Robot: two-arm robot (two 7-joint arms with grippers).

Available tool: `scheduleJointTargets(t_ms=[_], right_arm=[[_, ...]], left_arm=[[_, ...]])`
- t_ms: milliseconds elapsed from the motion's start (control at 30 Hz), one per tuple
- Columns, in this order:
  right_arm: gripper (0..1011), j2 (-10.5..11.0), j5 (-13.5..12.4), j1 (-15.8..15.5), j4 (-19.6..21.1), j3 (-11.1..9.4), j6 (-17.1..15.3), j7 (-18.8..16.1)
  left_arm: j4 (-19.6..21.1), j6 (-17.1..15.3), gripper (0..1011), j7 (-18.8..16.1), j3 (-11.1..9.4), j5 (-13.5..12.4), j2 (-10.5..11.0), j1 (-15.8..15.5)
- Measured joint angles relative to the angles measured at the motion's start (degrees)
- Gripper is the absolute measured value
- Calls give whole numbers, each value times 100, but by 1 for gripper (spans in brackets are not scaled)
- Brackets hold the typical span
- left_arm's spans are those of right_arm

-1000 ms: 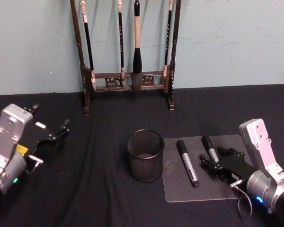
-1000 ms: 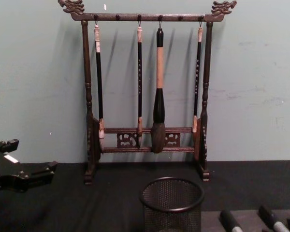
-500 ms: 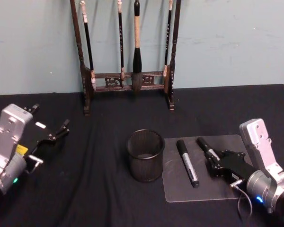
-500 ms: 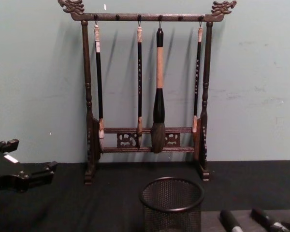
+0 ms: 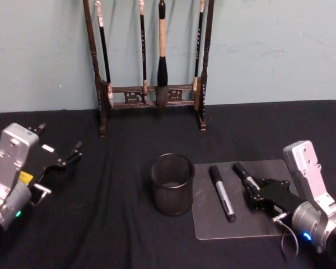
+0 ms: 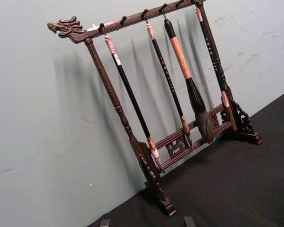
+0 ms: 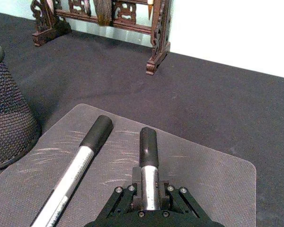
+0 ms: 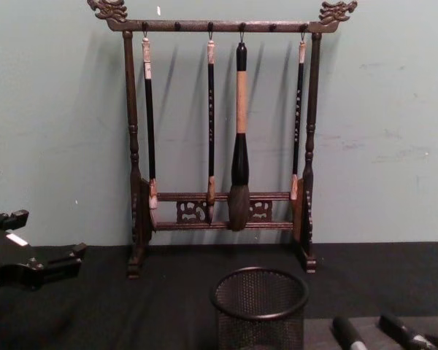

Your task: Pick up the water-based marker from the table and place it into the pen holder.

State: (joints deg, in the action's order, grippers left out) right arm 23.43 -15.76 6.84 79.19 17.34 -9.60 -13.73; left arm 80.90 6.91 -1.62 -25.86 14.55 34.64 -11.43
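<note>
Black table [image 5: 129, 235]: right gripper [image 5: 252, 188] low, clamping marker [image 5: 241, 171] (left gripper [image 5: 59, 140] parked).

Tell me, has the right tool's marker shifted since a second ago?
Yes. The marker, gripped by the right tool, has swung its cap toward the pen holder.

Staged test bench in a lab-like room, black cloth-covered worktop [image 5: 101, 224] across the lower frame, bare pale teal wall [image 5: 269, 50] behind, carved wooden brush rack [image 8: 226, 196] with hanging calligraphy brushes [image 8: 239, 160] upper centre, clear mat [image 5: 210, 221] lower right.
</note>
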Motion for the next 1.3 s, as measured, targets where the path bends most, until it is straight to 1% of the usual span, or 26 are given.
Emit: scheduleJointTargets(t_ms=[200,400,533,733,933,1300], right_arm=[[202,-61,-28,-46,17,-130,77,-124],[202,-137,-22,-108,3,-255,426,-271],[202,-151,-24,-149,9,-305,576,-386],[202,-151,-167,-238,66,-395,915,-677],[202,-109,-331,-306,168,-457,1136,-872],[202,-25,-327,-374,432,-454,1268,-890]], left_arm=[[0,0,1009,0,0,0,0,0],[0,0,1009,0,0,0,0,0],[0,0,1009,0,0,0,0,0],[0,0,1009,0,0,0,0,0],[0,0,1009,0,0,0,0,0],[0,0,1009,0,0,0,0,0]])
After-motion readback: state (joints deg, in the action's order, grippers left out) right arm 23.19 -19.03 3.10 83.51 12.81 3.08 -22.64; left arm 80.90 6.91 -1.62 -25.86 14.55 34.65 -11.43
